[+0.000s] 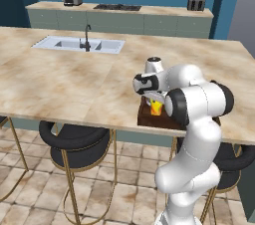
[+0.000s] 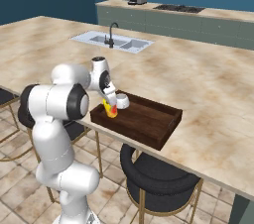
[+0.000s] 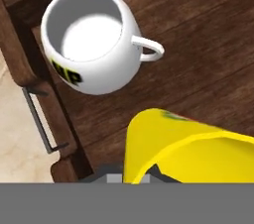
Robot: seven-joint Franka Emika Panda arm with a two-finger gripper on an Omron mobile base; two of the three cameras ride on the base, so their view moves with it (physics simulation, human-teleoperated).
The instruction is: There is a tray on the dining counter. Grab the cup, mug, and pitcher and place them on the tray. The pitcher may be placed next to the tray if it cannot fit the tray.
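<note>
- My gripper [image 2: 110, 105] is closed on the yellow cup [image 3: 188, 153], holding it by the rim; the hand view looks down past the cup's near wall, so the cup sits right between my jaws, at their tips.
- I judge this is the placing step for the cup: it hangs low over the tray [image 2: 149, 121], near the tray's left end. From these views I cannot tell whether its base touches the wood.
- The white mug [image 3: 92, 39] stands upright on the tray floor, in the corner by the end rail with the metal handle [image 3: 39, 119]. Its side handle points away from that rail.
- Mug and cup are near each other but apart; bare wood shows between them. Setting the cup here keeps the rest of the tray free, which I take to be the reason for the crowded end.
- The tray lies at the near edge of the dining counter [image 1: 74, 79], above the stools [image 1: 74, 139], well apart from the sink [image 1: 79, 45].
- Risk noted: the mug is close enough to nudge when the jaws open.
</note>
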